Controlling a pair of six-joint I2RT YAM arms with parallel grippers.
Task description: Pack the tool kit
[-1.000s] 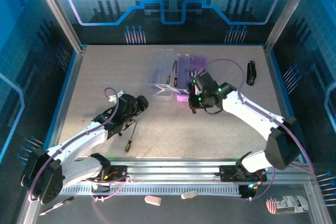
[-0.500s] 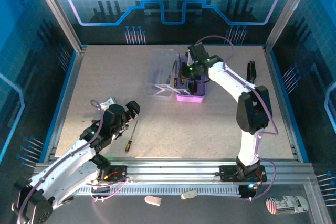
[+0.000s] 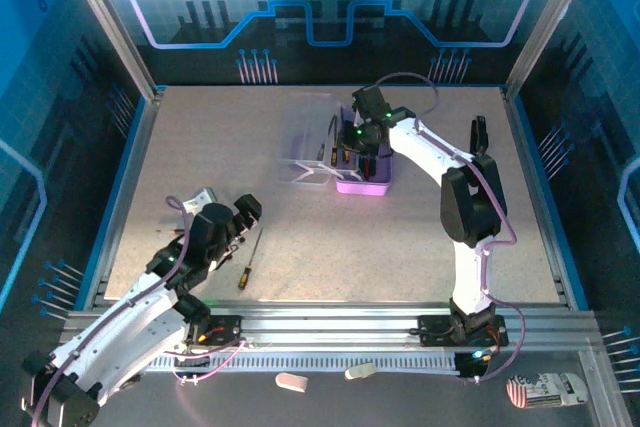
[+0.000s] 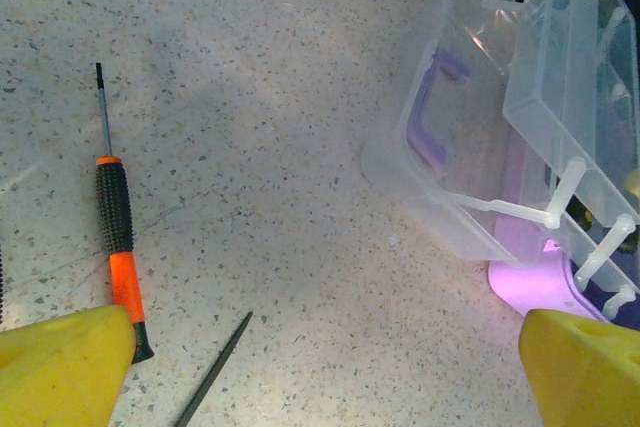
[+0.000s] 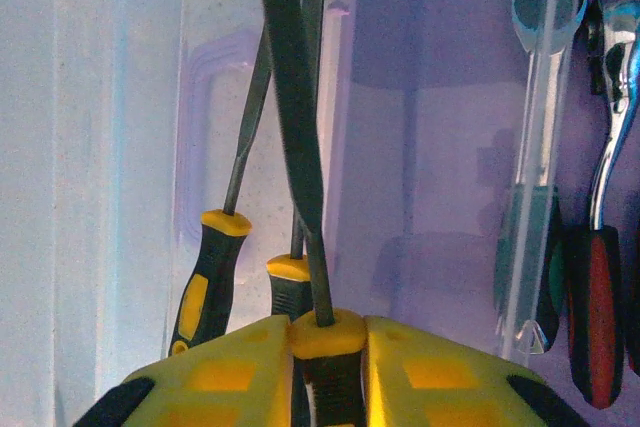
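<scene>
Tool case (image 3: 365, 187) at far-centre of table (image 3: 420, 247), open: clear lid (image 3: 305, 137) folded out left of purple base (image 3: 382, 175). Right gripper (image 3: 360, 152) over base; jaws nearly closed, pads (image 5: 225, 367) pressed on both sides of yellow-black screwdriver (image 5: 322, 347), shaft pointing away from wrist. Two more yellow-black screwdrivers (image 5: 205, 277) lay in case just left of it, red-handled tool (image 5: 595, 317) to right. Left gripper (image 3: 247, 210) near-left, well apart from case; jaws spread fully wide, nothing between. Yellow-black screwdriver (image 3: 247, 259) lay on table just beside it, near side.
</scene>
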